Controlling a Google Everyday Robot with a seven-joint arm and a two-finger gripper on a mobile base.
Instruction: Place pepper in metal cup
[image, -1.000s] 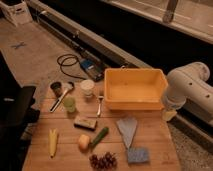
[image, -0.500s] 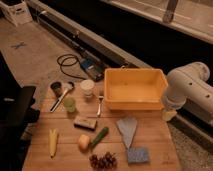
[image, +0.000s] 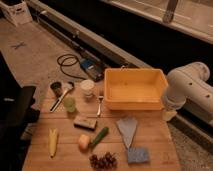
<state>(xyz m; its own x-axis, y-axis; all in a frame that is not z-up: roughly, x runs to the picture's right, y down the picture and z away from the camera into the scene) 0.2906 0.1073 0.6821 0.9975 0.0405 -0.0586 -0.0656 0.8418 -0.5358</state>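
My tool (image: 170, 114) hangs spread wide, empty, beside the yellow plastic bin (image: 133, 104). The slender green pepper (image: 99, 137) lies on the wooden bench (image: 156, 146), well apart from the dull cylindrical metal cup (image: 56, 88).

We see a white arm (image: 192, 85) built of smooth, rounded, bulbous segments with shaded seams between them and a small pale piece under its lowest link. Its end effector is that small pale piece, beside the bin's right end.
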